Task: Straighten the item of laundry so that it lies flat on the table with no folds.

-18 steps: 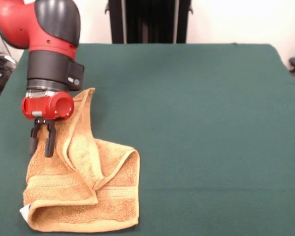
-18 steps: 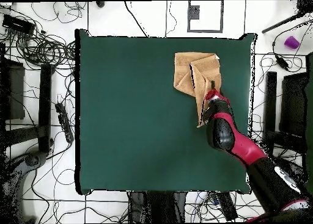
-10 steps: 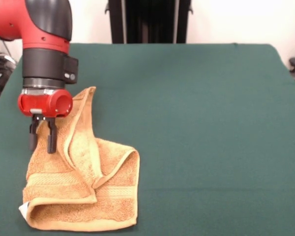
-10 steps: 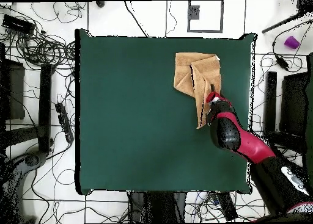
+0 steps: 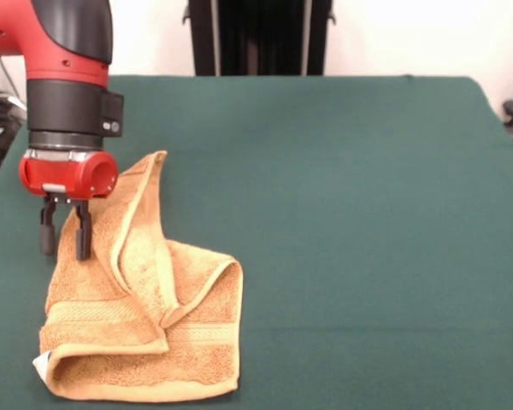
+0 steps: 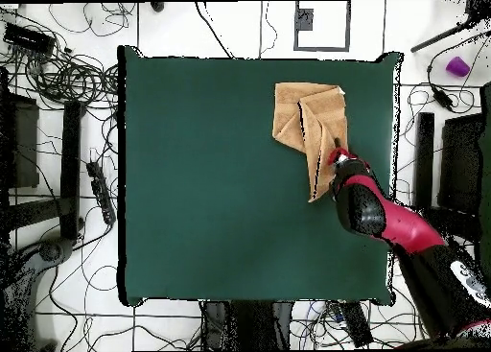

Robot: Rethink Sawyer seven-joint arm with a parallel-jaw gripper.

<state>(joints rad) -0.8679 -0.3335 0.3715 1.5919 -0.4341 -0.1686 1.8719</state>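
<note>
Golden-orange terry hand towel (image 5: 141,316) sits crumpled near the front-left corner of the dark green felt-covered table (image 5: 342,213) in the front view: lower part doubled into a thick roll along the near edge, a diagonal flap folded across the middle, and a narrow tongue running up toward the far side, with a small white tag (image 5: 39,362) poking out at the lower left corner. You've got the red-and-black arm's black two-finger gripper (image 5: 61,239) at the towel's left edge, jaws narrowly parted, nothing between them, tips low by the cloth; whether they touch it I can't tell. Looks like you're lining up a grasp on that left edge, so the task is early, with every fold still in. Overhead view: the towel (image 6: 309,128) lies close to the table's top right corner, with the narrow strip trailing down toward the arm and the gripper (image 6: 336,156) just beside its right border, mostly hidden under the wrist. Next move, in my judgement: pinch a single layer at the edge, not the doubled roll, lift slightly and drag toward open table so the flap unrolls rather than bunches.
</note>
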